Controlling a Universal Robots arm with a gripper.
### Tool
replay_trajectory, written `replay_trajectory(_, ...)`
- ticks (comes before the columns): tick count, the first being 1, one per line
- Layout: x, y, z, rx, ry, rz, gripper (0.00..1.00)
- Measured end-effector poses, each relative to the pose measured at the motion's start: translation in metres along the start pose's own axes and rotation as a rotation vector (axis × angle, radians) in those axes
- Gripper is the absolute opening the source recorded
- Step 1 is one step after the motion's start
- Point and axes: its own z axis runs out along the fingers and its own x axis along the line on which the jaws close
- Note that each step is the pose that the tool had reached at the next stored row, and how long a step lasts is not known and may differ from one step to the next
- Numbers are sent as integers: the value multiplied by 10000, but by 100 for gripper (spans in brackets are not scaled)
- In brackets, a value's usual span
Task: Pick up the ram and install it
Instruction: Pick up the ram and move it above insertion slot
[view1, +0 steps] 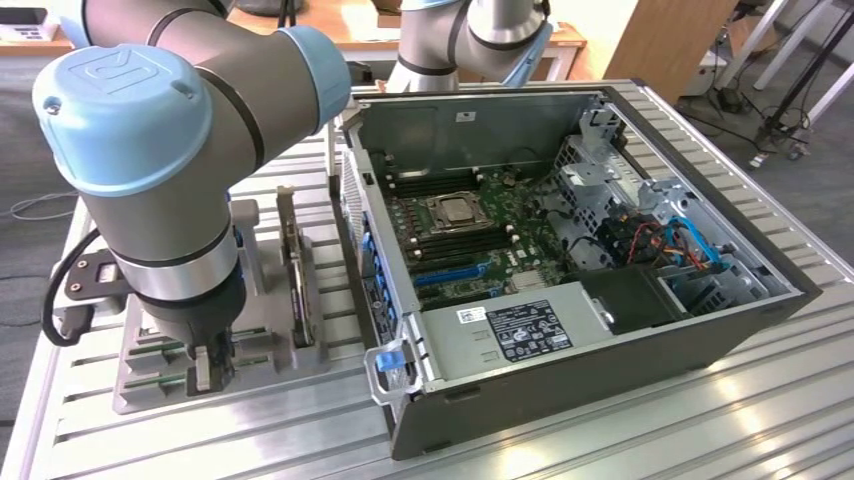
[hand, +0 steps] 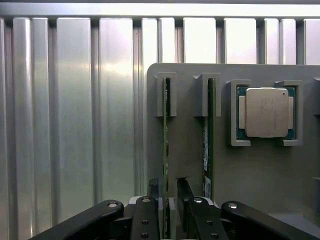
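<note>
Two ram sticks stand on edge in slots of a grey holder tray (hand: 250, 170). My gripper (hand: 168, 186) is low over the tray, its two dark fingers (hand: 153, 189) on either side of the left ram stick (hand: 165, 145). The fingers are open, with a small gap to the thin green board on each side. The second ram stick (hand: 209, 145) stands just beside it, outside the fingers. In the exterior view the gripper (view1: 207, 368) reaches down into the tray (view1: 267, 355) at that view's left, beside the open computer case (view1: 601, 330).
A square silver processor (hand: 265, 112) lies in a pocket of the tray beyond the ram. The case's motherboard (view1: 474, 235) lies exposed, with long memory slots (view1: 420, 185) by its socket. A flat part (view1: 296, 290) stands on edge on the tray, at its side nearest the case. Ribbed metal table (hand: 75, 125) all around.
</note>
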Motion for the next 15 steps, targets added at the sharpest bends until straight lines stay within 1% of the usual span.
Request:
replay_trajectory(14, -3, 1, 0, -1, 0, 1, 30)
replay_trajectory(15, -4, 1, 0, -1, 0, 1, 28)
